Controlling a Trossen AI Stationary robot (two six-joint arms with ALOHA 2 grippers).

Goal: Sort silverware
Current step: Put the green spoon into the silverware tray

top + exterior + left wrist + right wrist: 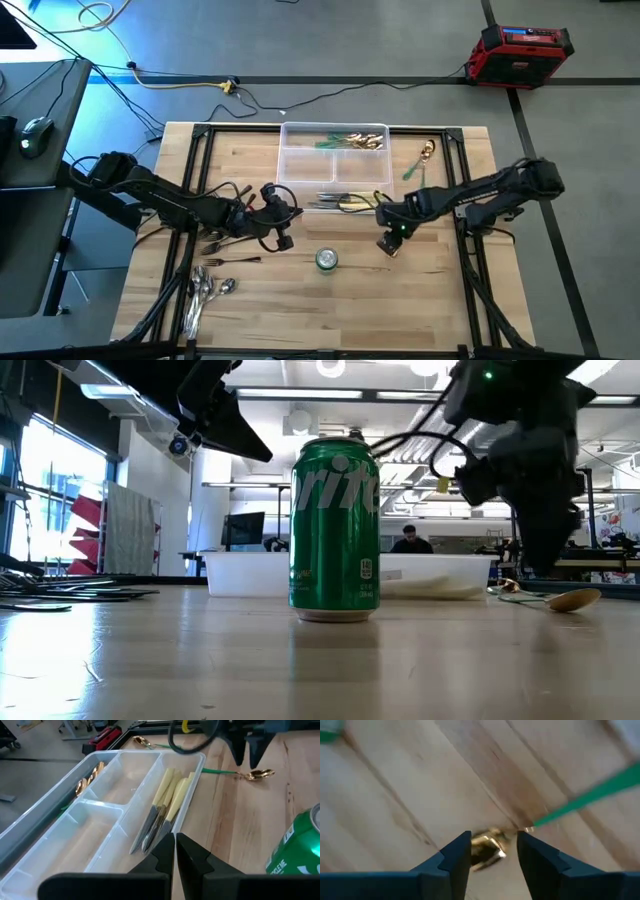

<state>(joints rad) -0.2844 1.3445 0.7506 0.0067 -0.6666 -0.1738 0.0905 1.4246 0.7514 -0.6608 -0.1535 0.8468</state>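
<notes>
Directly beneath the right gripper (494, 851), a green-handled spoon (492, 846) was seen lying flat on the wooden table (440, 290), its gold bowl between the parted fingers, which had closed on nothing yet. The thin green handle was shown running away at a slant from the bowl, so the long axis crossed the gap between the fingers rather than lining up with it. This arm was judged far nearer to the spoon than the left. A smooth green soda can (335, 532) was pictured upright just beside it. Farther left, the left gripper (175, 851) was held clenched and empty near the clear plastic tray (290, 165), where cream-handled knives (162, 810) with dull steel blades were laid lengthwise in one compartment and gold-ended pieces (87, 780) in another.
</notes>
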